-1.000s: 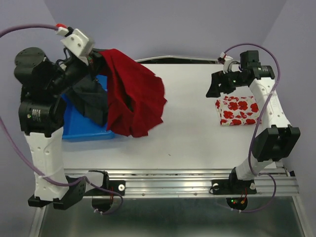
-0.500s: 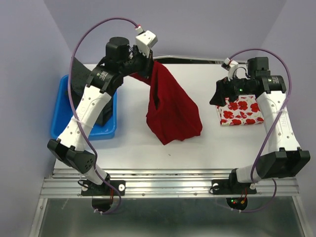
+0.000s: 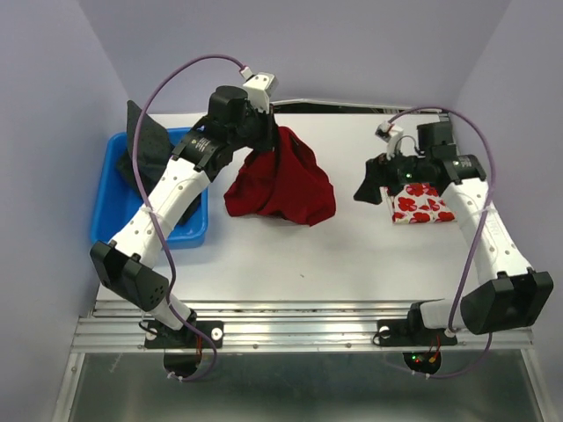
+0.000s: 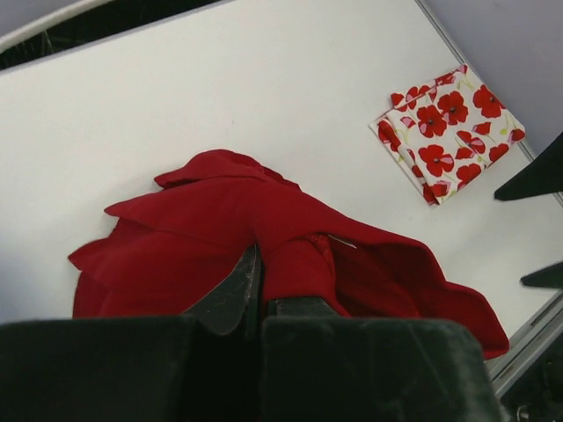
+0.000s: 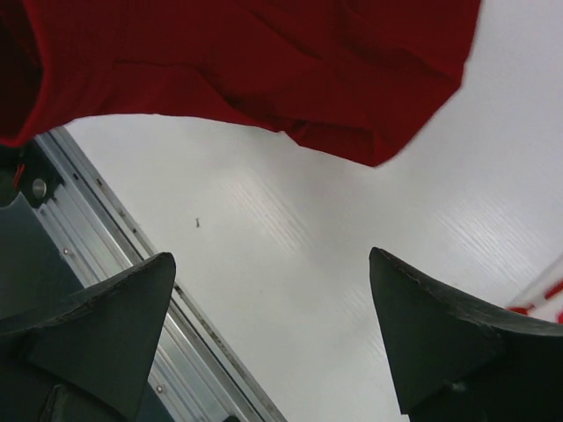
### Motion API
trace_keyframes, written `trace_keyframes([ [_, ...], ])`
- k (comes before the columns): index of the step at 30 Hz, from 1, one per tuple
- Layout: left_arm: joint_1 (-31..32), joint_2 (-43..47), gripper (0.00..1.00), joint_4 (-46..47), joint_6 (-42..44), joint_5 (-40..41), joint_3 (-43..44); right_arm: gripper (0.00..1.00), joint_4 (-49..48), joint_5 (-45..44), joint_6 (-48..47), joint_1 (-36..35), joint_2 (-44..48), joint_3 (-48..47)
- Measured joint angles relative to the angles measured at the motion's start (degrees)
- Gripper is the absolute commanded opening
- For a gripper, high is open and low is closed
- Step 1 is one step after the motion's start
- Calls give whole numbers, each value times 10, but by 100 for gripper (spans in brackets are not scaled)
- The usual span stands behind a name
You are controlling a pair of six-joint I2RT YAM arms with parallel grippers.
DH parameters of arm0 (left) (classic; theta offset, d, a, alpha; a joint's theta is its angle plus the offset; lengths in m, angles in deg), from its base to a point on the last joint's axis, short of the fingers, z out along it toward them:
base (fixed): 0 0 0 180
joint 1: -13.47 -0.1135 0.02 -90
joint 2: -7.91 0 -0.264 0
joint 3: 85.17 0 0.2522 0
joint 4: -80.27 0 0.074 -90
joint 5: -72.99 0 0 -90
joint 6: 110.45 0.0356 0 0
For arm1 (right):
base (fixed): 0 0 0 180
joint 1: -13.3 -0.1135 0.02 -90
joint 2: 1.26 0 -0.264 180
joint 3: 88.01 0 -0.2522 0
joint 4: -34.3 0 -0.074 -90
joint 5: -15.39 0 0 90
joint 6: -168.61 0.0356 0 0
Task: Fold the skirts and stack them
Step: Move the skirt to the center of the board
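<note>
Because the left gripper (image 4: 259, 268) is clamped on a bunched ridge of the deep-red skirt (image 3: 281, 189), you are holding the garment by a single point. Most of it is hanging in the air below the gripper, at the upper middle of the top view.

Treat it as soft, limp and fairly bulky. It will probably collapse wherever you let go, and its pleats look likely to slide over one another rather than hold a crease. A hem or waistband edge would likely serve you better than the middle of the skirt, so the cloth can be spread flat. Which edge is which cannot be told from the crumple.

Your right gripper (image 3: 369, 180) hovers with its jaws wide apart and nothing between them. It sits right of the red skirt, beside the folded floral skirt (image 3: 424, 200) at the right of the frame.

The dark grey skirt (image 3: 145, 145) hangs over the blue bin (image 3: 189, 233) at the upper left.
</note>
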Motion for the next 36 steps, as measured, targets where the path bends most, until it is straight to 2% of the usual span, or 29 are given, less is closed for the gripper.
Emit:
trace_keyframes([
  [5,0,0,0,3,-28,-16,-14,100,-92,-10,45,-105,15,70],
  [10,0,0,0,14,-36,-28,-14,100,-156,-16,64,-134,3,71],
  [19,0,0,0,24,-38,-31,-28,99,-196,-15,88,-220,-12,71],
  [27,0,-2,0,24,-40,-33,-28,99,-198,-22,88,-241,-5,73],
  [29,0,-4,0,26,-41,-35,-28,96,-199,-28,94,-241,2,76],
  [34,0,-16,0,31,-47,-44,-28,76,-227,-47,119,-241,4,77],
  [36,0,-19,0,32,-49,-45,-28,76,-236,-47,128,-242,-1,76],
])
